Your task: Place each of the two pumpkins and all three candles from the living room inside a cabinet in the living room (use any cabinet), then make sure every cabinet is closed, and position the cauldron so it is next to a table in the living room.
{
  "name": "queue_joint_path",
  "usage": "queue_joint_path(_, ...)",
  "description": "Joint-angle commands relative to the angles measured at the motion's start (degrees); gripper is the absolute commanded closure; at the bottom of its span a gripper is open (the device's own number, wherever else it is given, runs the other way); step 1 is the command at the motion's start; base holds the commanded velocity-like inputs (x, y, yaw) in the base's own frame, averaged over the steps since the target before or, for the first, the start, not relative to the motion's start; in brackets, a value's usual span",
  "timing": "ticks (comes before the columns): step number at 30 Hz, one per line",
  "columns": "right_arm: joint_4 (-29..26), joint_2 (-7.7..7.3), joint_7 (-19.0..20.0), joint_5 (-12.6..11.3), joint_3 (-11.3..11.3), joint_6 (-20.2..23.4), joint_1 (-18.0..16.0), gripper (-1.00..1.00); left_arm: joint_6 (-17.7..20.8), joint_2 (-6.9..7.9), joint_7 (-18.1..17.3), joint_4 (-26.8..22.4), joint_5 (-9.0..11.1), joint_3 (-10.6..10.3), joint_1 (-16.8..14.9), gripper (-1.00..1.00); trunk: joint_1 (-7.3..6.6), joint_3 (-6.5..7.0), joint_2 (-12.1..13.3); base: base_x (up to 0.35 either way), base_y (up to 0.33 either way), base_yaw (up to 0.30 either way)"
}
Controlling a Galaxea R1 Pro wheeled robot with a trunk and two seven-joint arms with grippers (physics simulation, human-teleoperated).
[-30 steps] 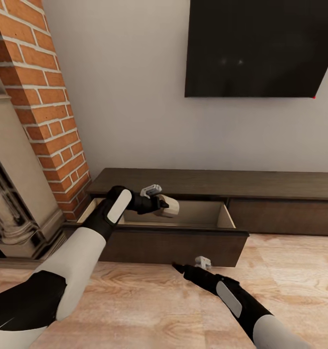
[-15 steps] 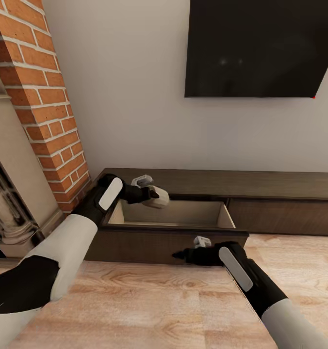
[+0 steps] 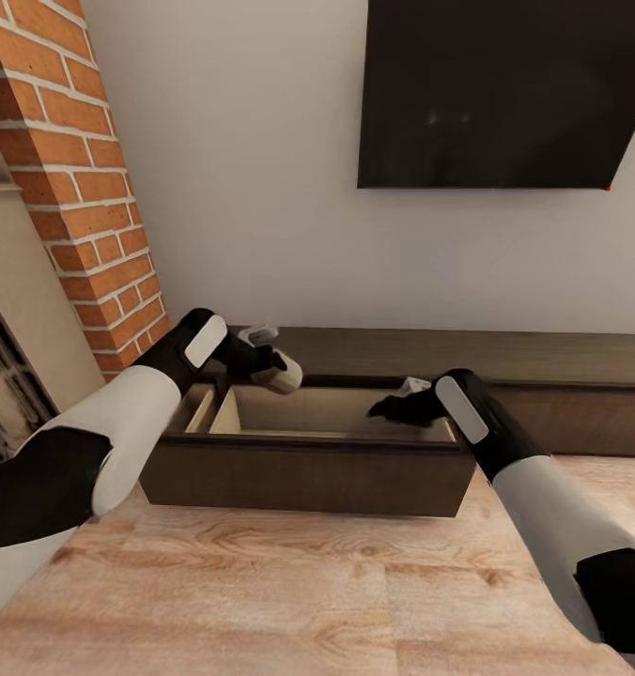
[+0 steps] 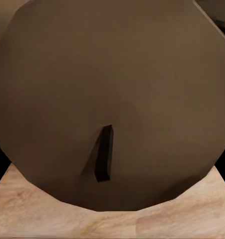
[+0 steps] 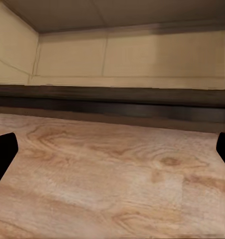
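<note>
Cream candle (image 3: 280, 378) sits pinched in the left end effector (image 3: 272, 368), above the cabinet's (image 3: 308, 469) open drawer; the right end effector (image 3: 385, 409), fingers spread, hovers opposite it.

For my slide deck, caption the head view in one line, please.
Left hand holds a candle over the open cabinet drawer; right hand reaches in.

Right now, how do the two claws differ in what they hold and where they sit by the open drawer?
The left claw is shut on a cream candle with a dark wick, above the drawer's left end. The right claw holds nothing; its fingers are spread wide at the right end. The left claw sits higher than the right. Both hover over the same open drawer.
</note>
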Motion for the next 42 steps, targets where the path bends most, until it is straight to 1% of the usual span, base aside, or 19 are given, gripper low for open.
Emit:
queue_joint_path(1,1.86,-0.03,-0.66,-0.66,0.22,0.07,-1.19,-1.0,0.11,-0.03,1.22,0.12,0.67,-0.38,-0.1,1.0,-0.01,-0.06,-0.02,0.0,0.0,0.0)
queue_joint_path(4,4.35,0.02,-0.76,-0.59,0.24,0.07,-2.61,-1.0,0.17,-0.16,2.08,0.32,0.7,-0.46,-0.17,1.0,-0.01,-0.06,-0.02,0.0,0.0,0.0)
queue_joint_path(7,5.24,0.08,-0.88,-0.46,0.33,0.07,-3.31,-1.0,0.09,-0.45,2.77,0.71,0.71,-0.61,-0.2,1.0,-0.01,-0.06,-0.02,0.0,0.0,0.0)
queue_joint_path(9,5.46,0.22,-2.05,-0.4,0.49,0.07,-4.08,-1.0,-0.04,-1.55,3.1,2.59,0.55,-0.7,-0.21,1.0,-0.01,-0.06,-0.02,0.0,0.0,0.0)
queue_joint_path(10,5.55,0.54,-3.36,-0.38,0.55,0.07,-4.54,-1.0,-0.11,-2.32,3.2,4.12,0.04,-0.75,-0.21,1.0,-0.01,-0.06,-0.02,0.0,0.0,0.0)
queue_joint_path(11,5.77,1.89,-7.4,-0.42,0.61,0.07,-5.33,-1.0,-0.75,-3.75,3.32,7.07,-3.74,-0.77,-0.21,1.0,-0.01,-0.06,-0.02,0.0,0.0,0.0)
queue_joint_path(14,5.88,3.56,-10.21,-0.39,0.73,0.07,-5.68,-1.0,-1.17,-5.1,3.24,8.35,-9.73,-0.65,-0.21,1.0,-0.01,-0.06,-0.02,0.0,0.0,0.0)
queue_joint_path(15,5.89,3.79,-10.5,-0.38,0.81,0.07,-5.71,-1.0,-1.19,-5.25,3.23,8.47,-10.49,-0.61,-0.21,1.0,-0.01,-0.06,-0.02,0.0,0.0,0.0)
queue_joint_path(17,5.83,4.1,-10.76,-0.45,1.35,0.07,-5.75,-1.0,-1.2,-5.46,3.21,8.66,-11.29,-0.56,-0.21,1.0,-0.01,-0.06,-0.02,0.0,0.0,0.0)
queue_joint_path(20,5.79,4.9,-10.87,-0.51,2.7,0.07,-5.77,-1.0,-1.29,-5.57,3.14,8.78,-11.7,-0.58,-0.21,1.0,-0.01,-0.06,-0.02,0.039,0.0,0.0)
queue_joint_path(23,6.04,5.43,-10.87,-0.53,3.32,0.07,-5.77,-1.0,-1.4,-5.59,3.12,8.78,-11.81,-0.6,-0.21,1.0,-0.01,-0.06,-0.02,0.224,0.0,0.0)
queue_joint_path(30,8.28,5.64,-10.65,-0.6,3.54,0.07,-5.5,-1.0,-1.56,-5.52,3.05,8.71,-11.85,-0.61,-0.14,1.0,-0.01,-0.06,-0.02,0.317,0.0,0.0)
queue_joint_path(37,8.53,5.64,-10.57,-0.6,3.54,0.07,-5.35,-1.0,-1.57,-5.51,2.96,8.72,-11.85,-0.67,0.01,1.0,-0.01,-0.06,-0.02,0.334,0.0,-0.007)
queue_joint_path(42,10.05,5.73,-10.49,-0.54,3.55,0.07,-5.26,-1.0,-1.55,-5.51,2.99,8.77,-11.92,-0.7,0.48,1.0,-0.01,-0.06,-0.02,0.303,0.0,-0.196)
